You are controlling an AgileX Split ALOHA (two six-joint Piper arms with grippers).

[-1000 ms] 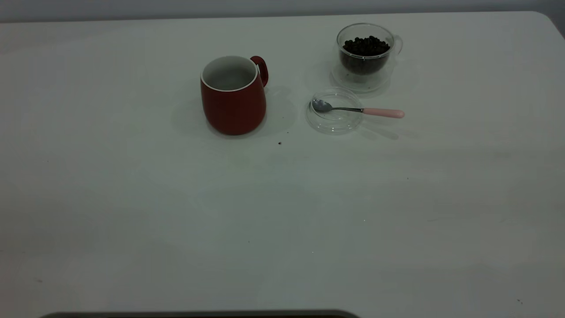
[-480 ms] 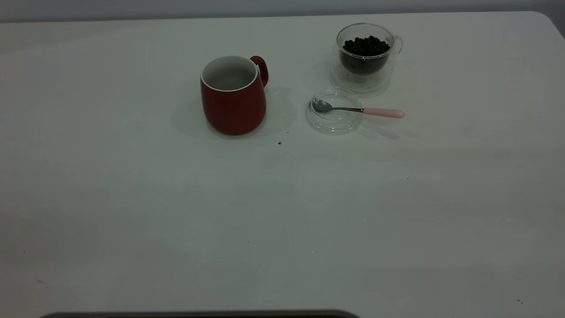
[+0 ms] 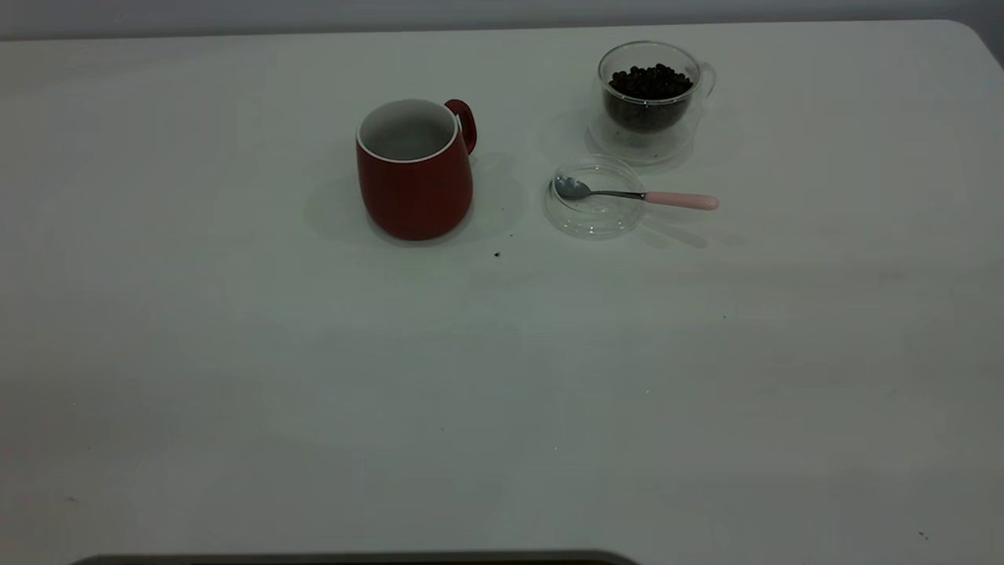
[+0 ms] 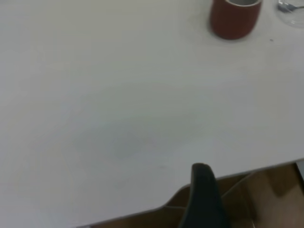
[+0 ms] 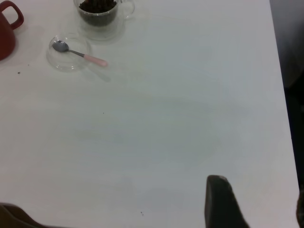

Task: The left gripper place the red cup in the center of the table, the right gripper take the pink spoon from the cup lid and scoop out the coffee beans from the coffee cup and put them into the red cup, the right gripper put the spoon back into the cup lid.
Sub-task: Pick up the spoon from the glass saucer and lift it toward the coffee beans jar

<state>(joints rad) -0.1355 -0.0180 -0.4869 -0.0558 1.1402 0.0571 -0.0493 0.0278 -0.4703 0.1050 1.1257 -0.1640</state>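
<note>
The red cup point(image 3: 414, 169) stands upright and empty on the white table point(image 3: 235, 353), left of the other things. The coffee cup point(image 3: 649, 98) holds coffee beans point(image 3: 651, 81) at the back right. In front of it lies the cup lid point(image 3: 594, 212), with the pink spoon point(image 3: 681, 201) resting bowl-in-lid, handle pointing right. Neither gripper shows in the exterior view. My left gripper point(image 4: 254, 204) is open and empty over the table's near edge, far from the red cup point(image 4: 235, 19). My right gripper point(image 5: 260, 206) is open and empty, far from the spoon point(image 5: 95, 60) and lid point(image 5: 66, 59).
A small dark speck point(image 3: 496, 254) lies in front of the red cup. The table's rounded corner point(image 3: 969, 35) is at the back right. A dark strip point(image 3: 353, 559) lies along the near edge. Brown floor point(image 4: 266, 190) shows beyond the table edge.
</note>
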